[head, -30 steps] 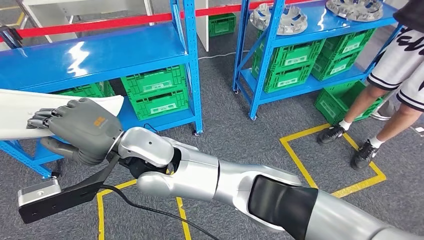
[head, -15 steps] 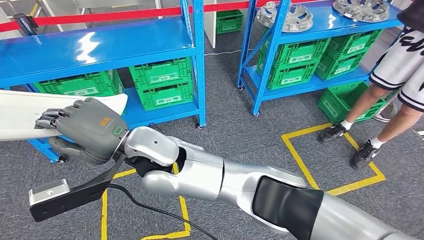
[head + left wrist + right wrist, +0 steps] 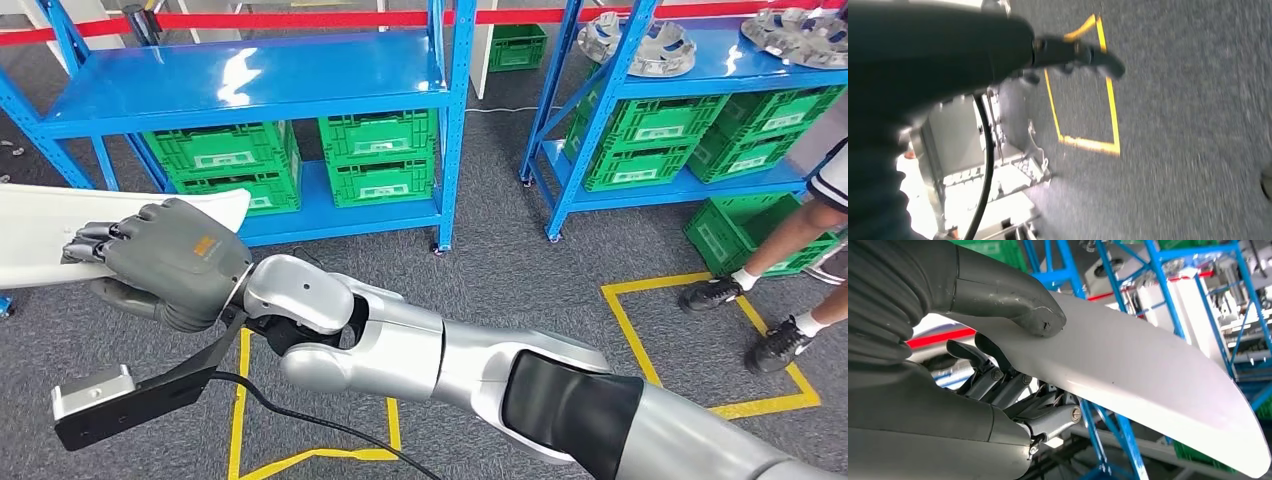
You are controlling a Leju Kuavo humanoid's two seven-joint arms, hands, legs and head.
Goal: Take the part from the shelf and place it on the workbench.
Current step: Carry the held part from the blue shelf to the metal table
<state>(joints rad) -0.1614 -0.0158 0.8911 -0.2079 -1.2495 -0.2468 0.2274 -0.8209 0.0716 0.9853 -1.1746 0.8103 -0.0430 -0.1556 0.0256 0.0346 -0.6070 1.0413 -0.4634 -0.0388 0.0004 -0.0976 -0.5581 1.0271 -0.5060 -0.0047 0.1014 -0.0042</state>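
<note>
One right hand (image 3: 165,262) grips the white part (image 3: 45,232), cut off at frame's edge.

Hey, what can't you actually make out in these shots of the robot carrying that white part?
- White part: its far end is cut off by the head view's left edge; the right robot hand covers its middle.
- Left robot hand: the left wrist view is blurred and dark, so its state can't be told.
- Person: cut off by the head view's right edge.
- Metal parts on the blue shelf: too small for detail.

White part (image 3: 40,235) in right hand (image 3: 165,262)
</note>
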